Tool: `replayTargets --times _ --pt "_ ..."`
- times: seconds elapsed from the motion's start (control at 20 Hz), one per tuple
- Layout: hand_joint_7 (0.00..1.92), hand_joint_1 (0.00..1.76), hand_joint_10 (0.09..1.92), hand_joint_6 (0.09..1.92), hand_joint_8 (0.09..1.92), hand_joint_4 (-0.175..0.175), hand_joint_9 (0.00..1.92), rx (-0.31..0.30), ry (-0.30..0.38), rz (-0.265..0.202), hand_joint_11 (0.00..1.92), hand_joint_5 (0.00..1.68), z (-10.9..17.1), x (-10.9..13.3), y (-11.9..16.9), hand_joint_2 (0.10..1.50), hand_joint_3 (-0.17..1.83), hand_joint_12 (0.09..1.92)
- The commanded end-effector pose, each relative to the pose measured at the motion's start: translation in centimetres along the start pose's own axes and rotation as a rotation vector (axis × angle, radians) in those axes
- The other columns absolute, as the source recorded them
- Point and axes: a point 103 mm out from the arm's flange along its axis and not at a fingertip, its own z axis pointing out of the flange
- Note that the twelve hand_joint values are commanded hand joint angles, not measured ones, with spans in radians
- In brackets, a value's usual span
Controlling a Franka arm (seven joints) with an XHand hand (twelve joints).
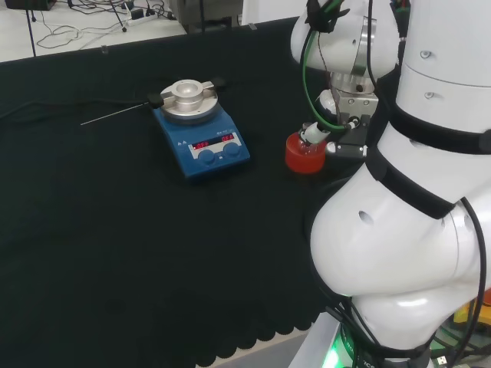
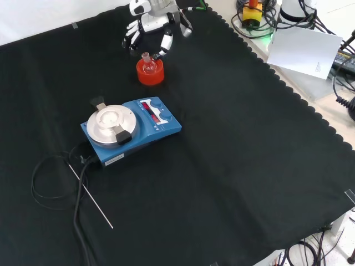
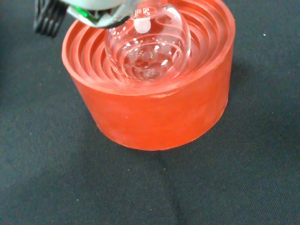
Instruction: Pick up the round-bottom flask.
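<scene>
In the front view, nearest to us, we see a thin metal rod lying on the black cloth, and a black cable curling beside it. Behind them stands a blue hotplate stirrer with a round silver top plate. The black cable runs up to its side.

Farther back is the red ribbed ring stand, and in it sits the small clear glass round-bottom flask, neck upward. The wrist view shows the bulb resting in the stepped hollow of the stand.

Just behind the stand is the black and white hand. Its fingers are spread and hang down near the neck of the flask — they are not closed around it, and we cannot tell if one fingertip touches the glass.

In the head view the white arm links stand at the right, and the stand is just left of them, partly covered by the wrist.
</scene>
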Motion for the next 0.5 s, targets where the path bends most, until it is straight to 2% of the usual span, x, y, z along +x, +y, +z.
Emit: replayTargets --times 0.05,0.5 --pt "0.22 0.91 0.69 0.57 0.67 -0.068 0.44 0.003 -0.012 -0.004 0.20 0.68 0.41 0.33 0.28 0.66 0.69 1.39" --pt "0.22 0.92 0.69 0.62 0.68 -0.075 0.45 0.000 -0.019 -0.012 0.22 0.74 0.60 1.00 0.58 0.66 0.70 1.39"
